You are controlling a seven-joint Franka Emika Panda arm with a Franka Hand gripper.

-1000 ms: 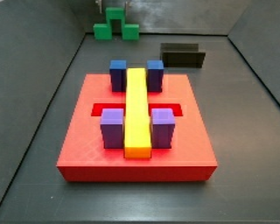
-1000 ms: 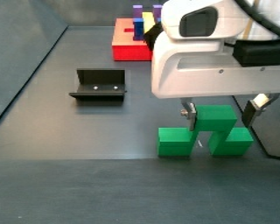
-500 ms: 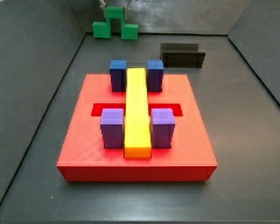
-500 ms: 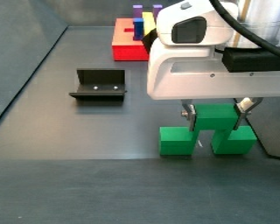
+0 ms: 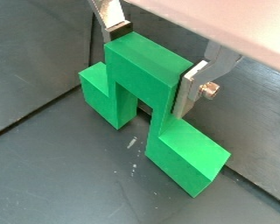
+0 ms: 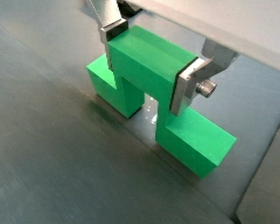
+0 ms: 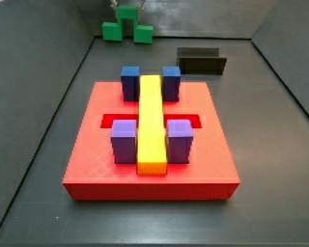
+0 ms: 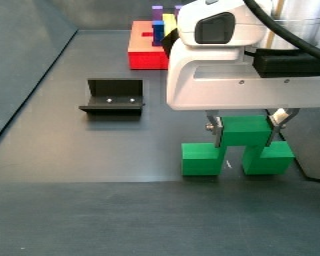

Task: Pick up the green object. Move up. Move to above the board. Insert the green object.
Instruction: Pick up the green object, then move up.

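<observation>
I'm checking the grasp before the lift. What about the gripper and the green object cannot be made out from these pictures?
- Whether the gripper pads press the green object or merely flank its raised centre: both wrist views show no clear gap.
- What the green object's underside looks like: it is hidden in both wrist views.
- In a side view the gripper is cut off by the top edge above the green object.
- The board is partly hidden behind the arm in one side view.

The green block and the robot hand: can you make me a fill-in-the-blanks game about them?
1. The hand has its fingers on either side of the green block's raised ____ cube.
2. The long bar on the red board is ____.
3. The green block's two lower cubes rest on the ____.

Missing words: centre; yellow; floor
</observation>
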